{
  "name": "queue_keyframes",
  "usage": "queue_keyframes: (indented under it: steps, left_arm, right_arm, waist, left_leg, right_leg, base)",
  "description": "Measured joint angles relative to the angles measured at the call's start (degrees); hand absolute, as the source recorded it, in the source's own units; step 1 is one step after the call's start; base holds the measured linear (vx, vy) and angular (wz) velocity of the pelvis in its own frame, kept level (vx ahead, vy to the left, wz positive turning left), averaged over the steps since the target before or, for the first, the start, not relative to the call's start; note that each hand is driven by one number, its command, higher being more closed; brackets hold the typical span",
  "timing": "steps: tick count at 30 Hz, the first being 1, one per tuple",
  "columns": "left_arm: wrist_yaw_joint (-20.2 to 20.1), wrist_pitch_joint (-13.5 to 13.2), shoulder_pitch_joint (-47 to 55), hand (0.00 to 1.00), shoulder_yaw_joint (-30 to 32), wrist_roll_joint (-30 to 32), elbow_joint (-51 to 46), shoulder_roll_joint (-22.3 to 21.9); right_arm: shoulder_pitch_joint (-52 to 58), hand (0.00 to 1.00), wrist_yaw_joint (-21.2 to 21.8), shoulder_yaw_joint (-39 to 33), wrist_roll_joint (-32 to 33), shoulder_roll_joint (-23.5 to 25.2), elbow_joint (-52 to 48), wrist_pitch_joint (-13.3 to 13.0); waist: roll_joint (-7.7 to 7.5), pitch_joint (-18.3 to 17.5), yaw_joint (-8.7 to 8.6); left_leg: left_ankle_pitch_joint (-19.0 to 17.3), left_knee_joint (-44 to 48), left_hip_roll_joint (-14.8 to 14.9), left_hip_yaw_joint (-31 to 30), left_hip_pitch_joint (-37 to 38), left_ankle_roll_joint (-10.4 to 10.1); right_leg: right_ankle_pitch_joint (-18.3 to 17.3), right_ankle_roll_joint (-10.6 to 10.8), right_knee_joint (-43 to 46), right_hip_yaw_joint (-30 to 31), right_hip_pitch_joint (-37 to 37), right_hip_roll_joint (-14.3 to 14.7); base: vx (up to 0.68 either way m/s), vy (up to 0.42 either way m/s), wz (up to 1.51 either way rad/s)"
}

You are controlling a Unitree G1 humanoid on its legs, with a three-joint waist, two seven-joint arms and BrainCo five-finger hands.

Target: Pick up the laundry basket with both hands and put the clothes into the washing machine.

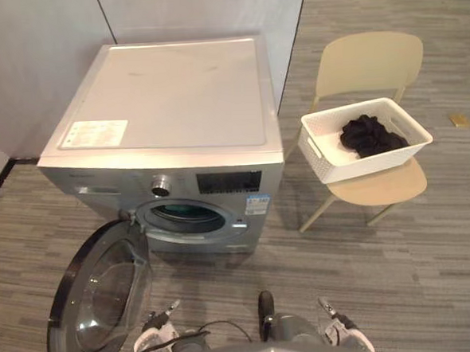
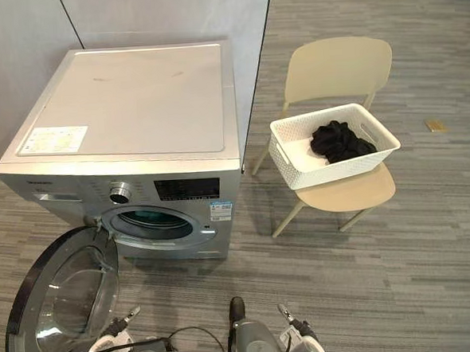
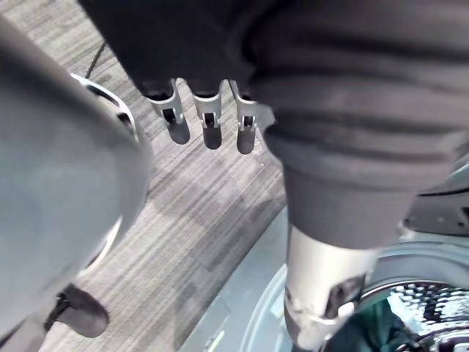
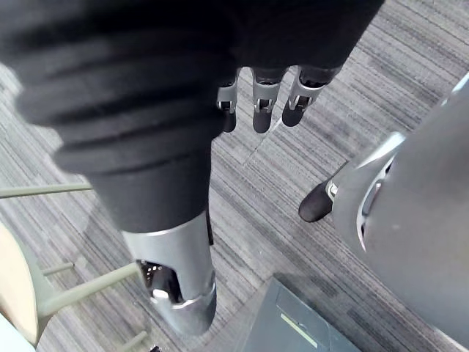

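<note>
Grey floor [image 1: 433,275]; your basket [image 1: 334,168] of clothes [image 1: 370,134] sits on the chair [image 1: 368,64] right of the washing machine [image 1: 174,100], door [image 1: 99,304] cut off. Left hand [image 3: 211,126], right hand [image 4: 261,103]: fingers loose, empty.

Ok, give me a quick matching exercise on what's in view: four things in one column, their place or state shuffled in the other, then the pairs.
1. laundry basket
2. dark clothes
3. washing machine door
4. chair

A. swung open
B. to the right of the washing machine
C. on the chair seat
D. inside the laundry basket

Pairs: 1-C, 2-D, 3-A, 4-B.
</note>
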Motion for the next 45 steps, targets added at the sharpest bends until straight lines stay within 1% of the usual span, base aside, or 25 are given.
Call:
queue_keyframes:
  steps: [3, 6, 7, 11, 14, 17, 19, 20, 21, 22, 23, 24, 26, 27, 29, 30, 32, 33, 34, 38, 39, 40, 41, 43, 45]
  left_arm:
    - [0.09, 0.08, 1.42, 0.00, 0.55, 1.40, 0.90, -0.62]
    - [0.07, 0.43, 1.47, 0.00, 1.17, 2.06, 2.61, -0.74]
    - [-0.04, 0.92, 1.28, 0.00, 1.82, 2.08, 3.07, -0.41]
    - [-0.33, 0.86, 1.54, 0.00, 3.31, 3.69, 3.04, 1.27]
    - [-0.35, 0.81, 1.36, 0.00, 1.17, 4.85, 3.63, 1.67]
    - [-0.34, 1.12, 0.15, 0.00, 0.14, 5.96, 4.42, 1.96]
    - [-0.32, 1.27, -0.28, 0.00, -0.06, 6.94, 4.39, 1.93]
    - [-0.31, 1.27, -0.23, 0.00, -0.06, 6.99, 4.36, 1.91]
    - [-0.29, 1.28, -0.56, 0.00, -0.70, 7.05, 4.51, 1.79]
    - [-0.28, 1.18, -1.00, 0.00, -3.38, 6.97, 4.06, 1.81]
    - [-0.35, 1.09, -0.92, 0.00, -5.09, 6.96, 4.03, 1.86]
    - [-0.30, 1.07, -0.88, 0.00, -6.55, 6.90, 4.18, 2.21]
    - [-0.28, 1.07, -0.67, 0.00, -8.24, 6.90, 4.30, 2.92]
    - [-0.20, 1.03, -0.59, 0.00, -9.71, 6.89, 4.52, 4.51]
    - [-0.21, 1.22, -0.86, 0.00, -12.63, 6.86, 7.70, 5.59]
    - [-0.22, 1.19, -0.85, 0.00, -13.57, 6.86, 8.09, 5.41]
    - [-0.22, 1.13, -1.24, 0.00, -14.17, 6.86, 8.64, 5.83]
    - [-0.25, 0.94, -1.26, 0.00, -14.43, 6.88, 8.61, 6.54]
    - [-0.26, 0.93, -1.18, 0.00, -14.40, 6.84, 8.64, 6.85]
    - [-0.12, 0.91, -0.76, 0.00, -12.58, 6.81, 8.15, 7.50]
    - [-0.07, 0.83, -0.43, 0.00, -11.41, 6.72, 6.85, 7.22]
    - [-0.01, 0.55, -0.04, 0.00, -10.38, 6.18, 5.68, 7.12]
    - [0.27, -0.07, 0.19, 0.00, -10.15, 5.90, 5.03, 7.12]
    - [0.75, -0.76, 0.38, 0.00, -10.00, 4.40, 4.23, 6.70]
    - [0.94, -0.65, 1.01, 0.00, -8.74, 3.19, 4.08, 5.55]
  right_arm:
    - [0.05, 0.00, 0.03, 1.67, -0.01, -0.83, 0.30, -0.05]
    - [-1.01, 0.00, 0.09, 3.74, -1.16, -1.80, 1.88, -0.01]
    - [-1.47, 0.00, 0.15, 4.14, -2.06, -1.61, 2.23, -0.09]
    - [0.29, 0.00, 0.22, 3.75, -2.21, 0.17, 2.45, 0.11]
    - [1.71, 0.00, 0.23, 3.66, -2.21, 0.34, 2.41, 0.08]
    - [2.03, 0.00, 0.21, 2.29, -2.20, 0.22, 2.24, 0.06]
    - [2.03, 0.00, 0.22, 1.21, -2.22, 0.57, 2.15, -0.05]
    - [1.66, 0.00, 0.23, 0.65, -2.26, 0.52, 2.02, 0.01]
    - [1.09, 0.00, 0.06, -0.41, -2.55, 0.26, 2.01, 0.20]
    - [2.98, 0.00, 0.07, -1.08, -3.45, 0.55, 2.27, 0.30]
    - [4.00, 0.00, 0.10, -1.81, -3.62, 0.62, 2.37, 0.24]
    - [4.59, 0.00, 0.12, -2.06, -4.24, 0.11, 3.67, 0.23]
    - [4.23, 0.00, 0.13, -2.09, -4.44, -0.77, 5.09, 0.43]
    - [3.50, 0.00, 0.11, -2.33, -4.58, -1.02, 7.40, 0.78]
    - [1.60, 0.00, 0.16, -1.93, -6.25, -3.22, 10.58, 1.09]
    - [0.36, 0.00, 0.07, -2.00, -6.67, -3.93, 11.81, 1.42]
    - [-0.81, 0.00, 0.08, -2.77, -6.64, -3.53, 13.17, 1.57]
    - [-0.51, 0.00, 0.09, -3.10, -6.63, -3.42, 13.35, 1.87]
    - [-0.49, 0.00, 0.10, -3.06, -6.63, -3.32, 13.48, 2.10]
    - [-0.72, 0.00, 0.13, -2.55, -6.26, -3.24, 13.63, 2.04]
    - [-0.80, 0.00, 0.11, -2.36, -6.09, -3.42, 13.44, 1.64]
    - [-0.76, 0.00, 0.09, -2.34, -6.05, -3.48, 13.24, 1.18]
    - [-0.72, 0.00, 0.08, -2.38, -6.01, -3.53, 13.05, 1.16]
    - [-0.92, 0.00, 0.08, -3.06, -5.76, -4.29, 12.59, 0.68]
    - [-1.30, 0.00, 0.11, -4.32, -5.68, -4.96, 12.77, 0.83]
  waist:
    - [0.36, -1.75, 0.29]
    - [0.71, -2.28, 0.41]
    - [0.84, -2.75, 0.14]
    - [-2.50, -4.55, 0.74]
    - [-2.46, -5.14, -0.15]
    - [-2.75, -4.95, -0.07]
    - [-2.77, -4.84, -0.32]
    - [-2.29, -4.48, 0.50]
    - [-1.61, -3.53, -0.25]
    - [-2.12, -3.22, -0.90]
    - [-2.25, -3.29, -1.22]
    - [-2.44, -3.41, -1.27]
    - [-2.92, -3.26, -1.16]
    - [-4.69, -3.52, -1.00]
    - [-2.75, -2.84, -0.76]
    - [-2.13, -2.59, -0.55]
    - [-1.98, -2.40, -0.92]
    - [-2.98, -1.55, -1.16]
    - [-3.21, -1.30, -1.06]
    - [-3.16, -1.07, -0.75]
    - [-2.43, -0.67, -0.58]
    - [-2.02, -0.49, -0.23]
    - [-2.42, -0.37, -0.09]
    - [-1.11, 0.06, 0.10]
    - [0.03, 0.57, 0.52]
  left_leg:
    - [-0.90, 1.98, -0.90, -2.06, -0.33, -0.86]
    - [-7.18, -7.63, -3.81, -5.82, 3.75, 0.00]
    - [-9.68, -11.77, -3.69, -4.94, 5.43, -1.34]
    - [-7.85, -16.26, -5.98, 0.10, 8.00, -0.96]
    - [-7.25, -18.61, -6.84, 1.76, 9.68, -1.22]
    - [-7.13, -18.91, -6.79, 5.37, 9.54, -1.40]
    - [-6.64, -18.94, -6.21, 8.89, 9.92, -0.81]
    - [-5.56, -20.55, -4.49, 12.22, 10.74, 0.81]
    - [-5.34, -21.25, -4.09, 13.34, 12.03, 0.65]
    - [-5.19, -21.27, -4.15, 13.87, 13.89, 0.37]
    - [-5.15, -20.88, -4.09, 14.12, 14.95, 0.29]
    - [-4.87, -20.84, -4.06, 15.60, 15.91, -0.19]
    - [-4.76, -20.73, -4.23, 17.02, 16.42, -0.39]
    - [-4.06, -20.63, -5.19, 16.59, 16.77, -1.67]
    - [-2.58, -23.23, -3.97, 13.06, 15.46, -1.63]
    - [-1.79, -25.81, -4.98, 11.46, 15.05, -1.86]
    - [1.98, -29.03, -5.31, 12.01, 15.08, -2.17]
    - [3.33, -28.84, -4.12, 12.09, 16.09, -4.12]
    - [3.60, -28.24, -3.25, 12.17, 16.41, -4.56]
    - [3.74, -14.26, 3.95, 12.12, 13.67, -4.81]
    - [4.32, -4.76, 7.52, 11.90, 11.08, -3.47]
    - [6.96, 4.45, 10.14, 9.58, 7.61, 1.69]
    - [7.82, 8.63, 10.70, 7.13, 5.29, 3.52]
    - [3.64, 17.18, 6.38, -0.20, -1.20, -0.27]
    - [0.95, 16.48, 1.14, -2.68, -4.79, -1.60]
  right_leg:
    - [-0.14, 0.59, -0.40, 0.72, 0.81, -0.30]
    - [0.77, 1.92, -0.64, 2.70, -0.67, 0.23]
    - [2.30, 2.18, -1.23, 2.96, -1.31, 0.90]
    - [7.02, 2.00, -7.66, 6.50, 0.31, -0.46]
    - [7.26, 2.06, -7.79, 7.44, 0.29, -0.69]
    - [7.67, 2.16, -3.00, 8.95, -4.68, 0.61]
    - [10.65, -0.02, -0.74, 8.48, -8.37, 2.30]
    - [13.88, -1.35, -2.28, 6.46, -8.67, 3.66]
    - [5.75, -3.07, 6.61, 0.16, -10.04, 2.07]
    - [-4.64, -3.96, 19.63, -6.68, -10.65, -3.11]
    - [-8.25, -3.48, 24.67, -9.38, -9.37, -6.82]
    - [-9.74, -3.32, 26.50, -11.39, -8.23, -11.60]
    - [-10.16, -2.89, 25.78, -13.55, -7.88, -17.55]
    - [-8.93, 1.17, 22.58, -14.47, -7.75, -19.05]
    - [-6.86, 2.85, 14.85, -12.89, -7.06, -12.73]
    - [-5.10, 2.79, 10.78, -11.69, -6.94, -10.17]
    - [-4.65, 2.00, 7.39, -14.28, -6.11, -8.75]
    - [-4.83, 1.46, 6.63, -14.65, -4.88, -7.39]
    - [-4.67, 1.11, 5.70, -14.73, -3.98, -6.47]
    - [-3.76, -0.37, -0.66, -13.88, 1.24, -0.92]
    - [-3.32, -1.07, -2.48, -12.74, 3.13, 1.03]
    - [-3.28, -2.01, -3.26, -11.20, 4.60, 2.36]
    - [-3.31, -2.32, -3.58, -10.16, 5.08, 2.87]
    - [-3.24, -3.19, -4.59, -6.46, 6.03, 3.50]
    - [-3.23, -3.15, -5.30, -3.77, 6.60, 3.53]
  base:
    - [-0.01, 0.061, -0.06]
    - [-0.04, 0.200, -0.28]
    - [-0.06, 0.138, -0.32]
    - [0.00, 0.119, -0.46]
    - [0.07, 0.070, -0.28]
    - [0.05, 0.026, -0.70]
    - [0.03, -0.035, -1.20]
    - [-0.01, -0.097, -1.27]
    - [-0.02, -0.117, -0.95]
    - [0.04, -0.120, -0.19]
    - [0.09, -0.136, -0.09]
    - [0.06, -0.135, -0.24]
    - [0.03, -0.233, -0.54]
    - [0.04, -0.397, -0.91]
    - [-0.02, -0.360, -1.17]
    - [-0.07, -0.182, -1.00]
    - [-0.04, -0.127, -0.44]
    - [0.00, -0.182, -0.06]
    - [0.01, -0.229, -0.03]
    - [0.00, -0.211, -0.28]
    - [0.02, -0.197, -0.55]
    - [0.04, -0.185, -0.65]
    - [0.07, -0.143, -0.79]
    - [0.13, -0.054, -0.84]
    - [0.14, 0.021, -0.72]
